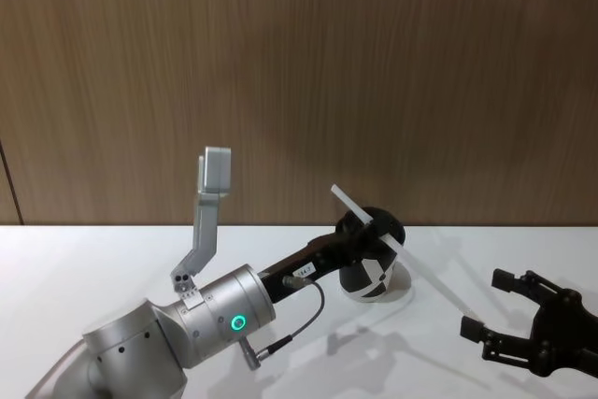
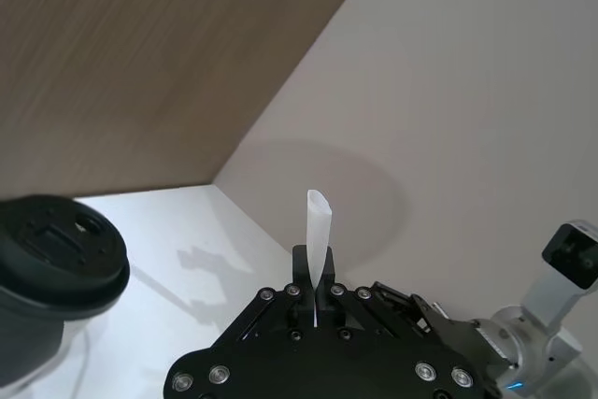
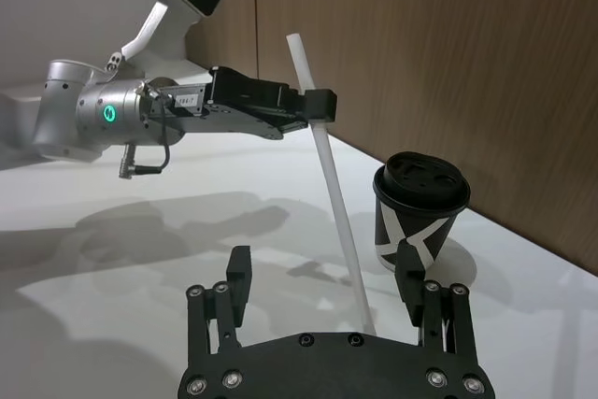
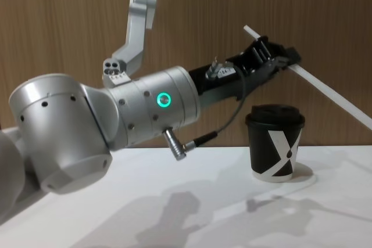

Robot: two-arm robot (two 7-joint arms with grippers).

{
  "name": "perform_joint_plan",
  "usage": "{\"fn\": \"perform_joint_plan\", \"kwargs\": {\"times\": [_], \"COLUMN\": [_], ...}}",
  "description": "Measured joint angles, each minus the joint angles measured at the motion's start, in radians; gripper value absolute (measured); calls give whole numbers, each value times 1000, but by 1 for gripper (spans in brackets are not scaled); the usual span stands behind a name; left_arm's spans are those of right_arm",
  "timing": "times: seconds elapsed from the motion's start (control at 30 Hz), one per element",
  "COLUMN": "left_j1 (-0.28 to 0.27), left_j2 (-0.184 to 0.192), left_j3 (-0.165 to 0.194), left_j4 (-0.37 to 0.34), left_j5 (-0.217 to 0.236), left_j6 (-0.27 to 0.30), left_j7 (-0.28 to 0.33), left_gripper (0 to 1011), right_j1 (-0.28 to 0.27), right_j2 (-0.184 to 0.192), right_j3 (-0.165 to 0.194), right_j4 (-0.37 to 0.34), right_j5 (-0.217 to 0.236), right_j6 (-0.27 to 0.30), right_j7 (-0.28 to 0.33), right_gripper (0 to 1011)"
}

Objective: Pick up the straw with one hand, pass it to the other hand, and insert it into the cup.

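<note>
Left end effector (image 1: 360, 228), on the silver arm with the green ring light, reaches forward above the cup (image 1: 374, 277) with its 2 fingers pressed together on the straw (image 1: 383, 231), pinching it near its upper end. In the left wrist view the straw's short upper part (image 2: 318, 231) stands up from between the closed fingers of the left end effector (image 2: 315, 273). The straw is white, straight and tilted: in the chest view it slants from the left end effector (image 4: 285, 59) down toward the robot's right, and the straw (image 4: 331, 95) passes above and beside the cup (image 4: 274, 143), clear of its lid. The cup is black with a domed lid and a white X mark, upright on the white surface (image 1: 93, 259). Right end effector (image 1: 484, 304) sits low near the surface at the right, fingers spread wide; in the right wrist view the straw (image 3: 334, 193) runs down between them without touching either finger.
</note>
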Motion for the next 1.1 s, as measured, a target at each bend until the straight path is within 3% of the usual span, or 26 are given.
{"fn": "perform_joint_plan", "kwargs": {"times": [0.1, 0.53, 1.1], "left_j1": [-6, -49, -89], "left_j2": [6, 42, 109], "left_j3": [8, 46, 83], "left_j4": [-17, -102, -213], "left_j5": [20, 115, 220], "left_j6": [-14, -63, -62], "left_j7": [16, 60, 159], "left_gripper": [13, 14, 12], "right_j1": [0, 0, 0], "right_j2": [0, 0, 0], "right_j3": [0, 0, 0], "right_j4": [0, 0, 0], "right_j5": [0, 0, 0], "right_j6": [0, 0, 0], "right_j7": [0, 0, 0], "right_gripper": [1001, 1001, 1001]}}
